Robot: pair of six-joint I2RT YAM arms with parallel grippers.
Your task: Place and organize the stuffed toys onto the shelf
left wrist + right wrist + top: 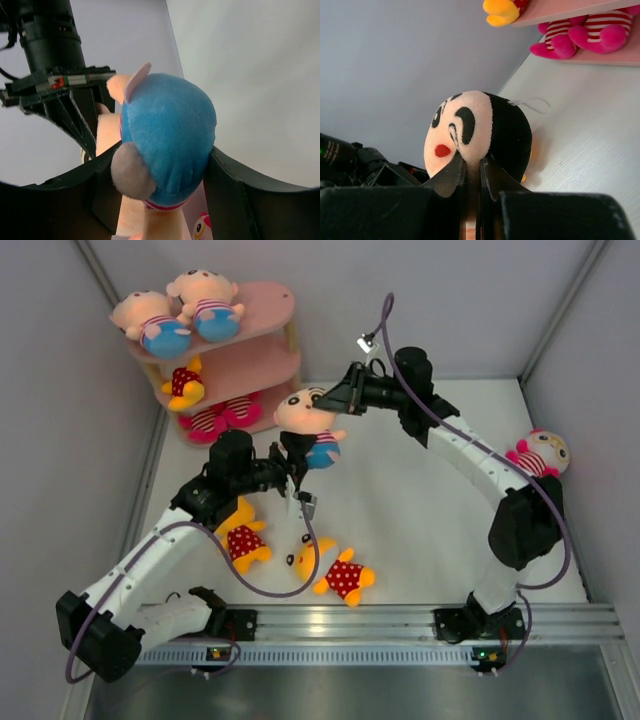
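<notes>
The boy doll [305, 420] hangs in the air between both grippers, clear of the table [430, 500]. The right gripper [322, 398] is clenched on its head, its fingertips [454, 172] nearly meeting as they pinch a fold of the peach face beside the black hair. The left gripper [300, 458] sits at the doll's lower end, jaws parted to either side of the blue shorts [167, 130]. Both jaws look to touch the plush, but I cannot tell whether the left one presses it. Beyond the left gripper and to its left stands the shelf [268, 302], with 2 shelved boy dolls [160, 325] on the top tier, 1 shelved bear [185, 383] on the middle and 2 shelved pink dolls [220, 418] on the bottom. On the near side of the left gripper, 2 yellow bears [243, 540] lie on the table near its arm. A loose pink doll [540, 455] rests at the right arm's elbow, well apart from the right gripper.
</notes>
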